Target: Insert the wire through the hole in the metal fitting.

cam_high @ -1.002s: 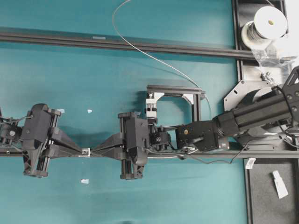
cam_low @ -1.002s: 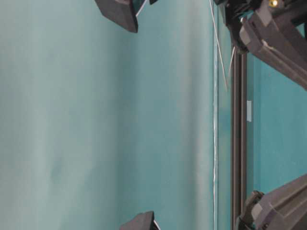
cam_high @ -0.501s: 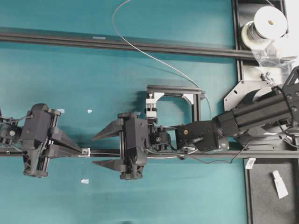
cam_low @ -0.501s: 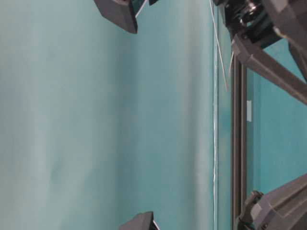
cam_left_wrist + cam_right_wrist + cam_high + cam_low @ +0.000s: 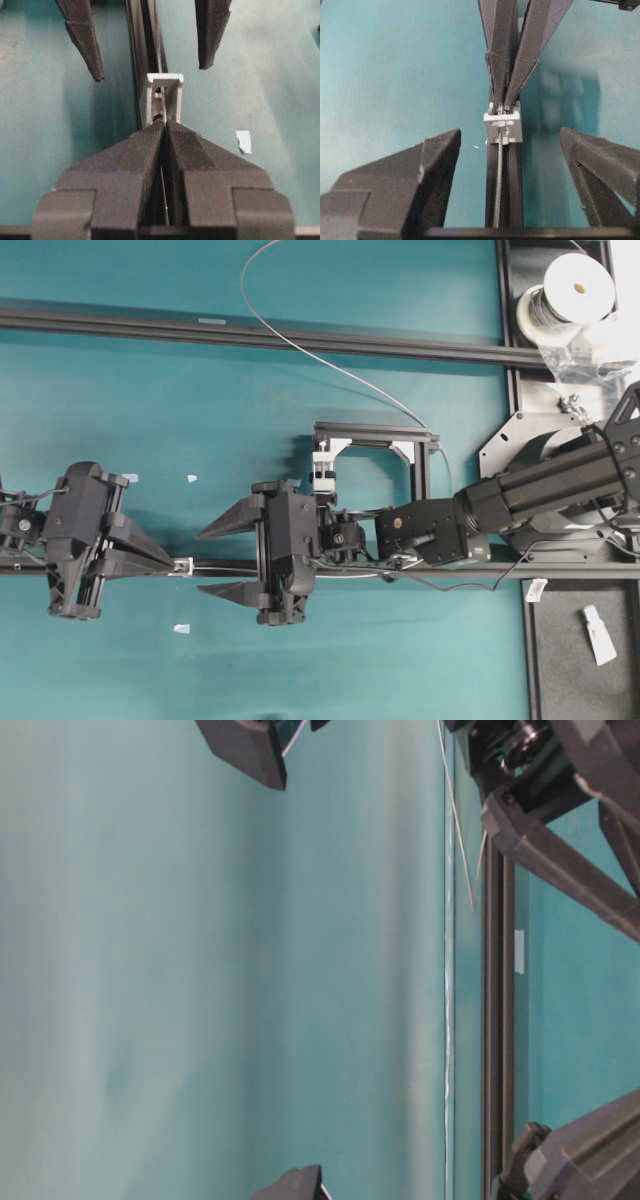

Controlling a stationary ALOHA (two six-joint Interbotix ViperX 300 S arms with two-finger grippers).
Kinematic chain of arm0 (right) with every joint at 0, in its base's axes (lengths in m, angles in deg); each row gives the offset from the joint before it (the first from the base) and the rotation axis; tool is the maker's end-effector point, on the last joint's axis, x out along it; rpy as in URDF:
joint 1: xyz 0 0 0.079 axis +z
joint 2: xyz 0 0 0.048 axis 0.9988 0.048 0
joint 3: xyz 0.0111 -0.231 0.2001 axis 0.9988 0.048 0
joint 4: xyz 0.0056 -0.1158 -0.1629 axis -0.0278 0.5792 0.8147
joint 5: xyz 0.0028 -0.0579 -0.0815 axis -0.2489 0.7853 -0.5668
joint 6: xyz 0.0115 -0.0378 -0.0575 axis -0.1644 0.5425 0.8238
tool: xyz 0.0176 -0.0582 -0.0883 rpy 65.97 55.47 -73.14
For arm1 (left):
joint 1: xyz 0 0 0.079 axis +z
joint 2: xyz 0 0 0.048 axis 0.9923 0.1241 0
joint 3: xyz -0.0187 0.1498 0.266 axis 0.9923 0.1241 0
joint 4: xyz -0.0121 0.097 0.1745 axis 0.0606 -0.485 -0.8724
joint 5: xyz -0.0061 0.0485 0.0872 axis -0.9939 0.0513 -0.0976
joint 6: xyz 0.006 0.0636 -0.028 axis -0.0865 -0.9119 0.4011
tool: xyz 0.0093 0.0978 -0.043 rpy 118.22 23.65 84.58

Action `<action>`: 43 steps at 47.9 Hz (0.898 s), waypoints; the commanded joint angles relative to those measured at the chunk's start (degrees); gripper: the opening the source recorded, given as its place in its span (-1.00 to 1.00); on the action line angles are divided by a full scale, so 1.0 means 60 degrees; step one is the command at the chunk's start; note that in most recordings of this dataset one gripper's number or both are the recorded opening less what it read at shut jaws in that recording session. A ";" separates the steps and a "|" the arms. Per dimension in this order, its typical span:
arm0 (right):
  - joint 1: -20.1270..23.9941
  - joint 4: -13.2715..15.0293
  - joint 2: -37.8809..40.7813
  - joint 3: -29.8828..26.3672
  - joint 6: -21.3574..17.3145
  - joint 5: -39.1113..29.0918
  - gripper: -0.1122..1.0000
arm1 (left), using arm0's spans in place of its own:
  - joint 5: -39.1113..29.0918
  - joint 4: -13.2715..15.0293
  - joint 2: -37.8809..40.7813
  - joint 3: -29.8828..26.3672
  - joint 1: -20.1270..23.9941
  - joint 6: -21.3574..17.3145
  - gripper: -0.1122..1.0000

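Two grippers face each other along the black rail (image 5: pixel 420 570), so read them from the near one outward. Your left gripper (image 5: pixel 163 125) is clenched, its fingertips pinching the wire (image 5: pixel 498 170) right at the metal fitting (image 5: pixel 164 95), which sits on the rail between the two grippers. Beyond it, your right gripper (image 5: pixel 205 562) is released, its jaws spread wide to either side of the rail and touching nothing. The wire appears to run through the fitting's hole already, so you look to be at the hand-over. Next, I judge, pull with the left without tilting the fitting, keeping the strand in line with the rail. Farther off, the spool (image 5: pixel 565 292) feeds slack.
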 commanded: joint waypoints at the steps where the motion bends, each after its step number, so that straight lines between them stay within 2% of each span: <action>1: -0.0015 0.0015 -0.0146 -0.0176 0.0029 0.0029 0.79 | 0.0044 0.0000 -0.0322 0.0000 -0.0029 0.0015 -0.98; 16: -0.0015 0.0015 -0.0146 -0.0176 0.0029 0.0015 0.79 | 0.0000 0.0000 -0.1538 0.0908 -0.0176 0.0073 -0.98; 38: -0.0015 0.0015 -0.0146 -0.0234 0.0029 0.0015 0.78 | -0.0337 0.0015 -0.2739 0.2432 -0.0674 0.1172 -0.98; 43: -0.0015 0.0015 -0.0146 -0.0249 0.0029 0.0015 0.78 | -0.0615 0.0015 -0.3018 0.2651 -0.0791 0.1230 -0.98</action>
